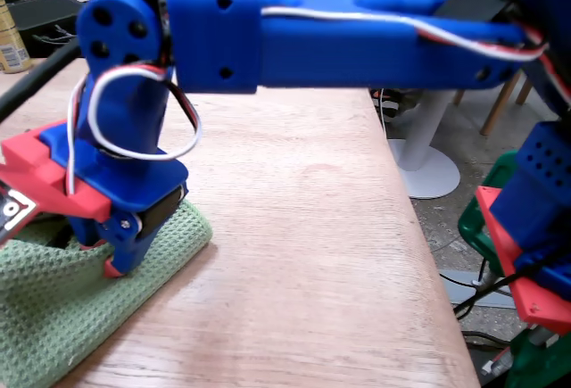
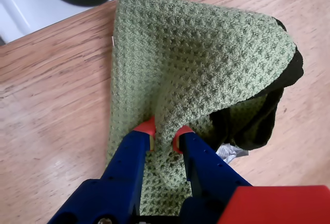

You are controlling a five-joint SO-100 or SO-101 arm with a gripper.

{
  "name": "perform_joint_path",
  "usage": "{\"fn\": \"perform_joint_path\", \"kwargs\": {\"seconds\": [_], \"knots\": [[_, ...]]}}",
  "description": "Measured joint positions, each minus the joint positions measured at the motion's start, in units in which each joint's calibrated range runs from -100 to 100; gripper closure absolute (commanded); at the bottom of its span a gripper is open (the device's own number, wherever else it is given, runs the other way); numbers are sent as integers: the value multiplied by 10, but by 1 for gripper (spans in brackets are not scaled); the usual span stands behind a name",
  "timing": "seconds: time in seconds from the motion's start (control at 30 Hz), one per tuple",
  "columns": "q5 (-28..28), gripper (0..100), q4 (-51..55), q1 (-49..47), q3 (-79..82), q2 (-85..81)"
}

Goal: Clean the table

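Note:
A green waffle-weave cloth (image 1: pixel 62 308) lies on the light wood-grain table (image 1: pixel 303 227) near its front left in the fixed view. My blue gripper (image 1: pixel 111 268) with red fingertips reaches down onto the cloth's right part. In the wrist view the gripper (image 2: pixel 164 134) is shut on a raised fold of the cloth (image 2: pixel 196 54), which bunches up between the two fingers. The cloth's right corner is folded over and shows a dark edge (image 2: pixel 290 72). Bare table (image 2: pixel 51 95) surrounds it.
The table's right edge (image 1: pixel 419 254) drops to the floor, where a round white pedestal table (image 1: pixel 419 152) stands. The arm's blue, red and green base (image 1: pixel 535 227) sits at the right. A black box (image 1: pixel 45 18) and a can (image 1: pixel 11 45) stand at the back left. Something crumpled and silvery (image 2: pixel 232 153) peeks from under the cloth.

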Motion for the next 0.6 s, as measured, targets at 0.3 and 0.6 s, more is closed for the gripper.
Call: {"fn": "perform_joint_path", "kwargs": {"seconds": [0.3,0.6], "knots": [[44,100,30,185,-74,42],[68,100,34,457,-287,172]]}}
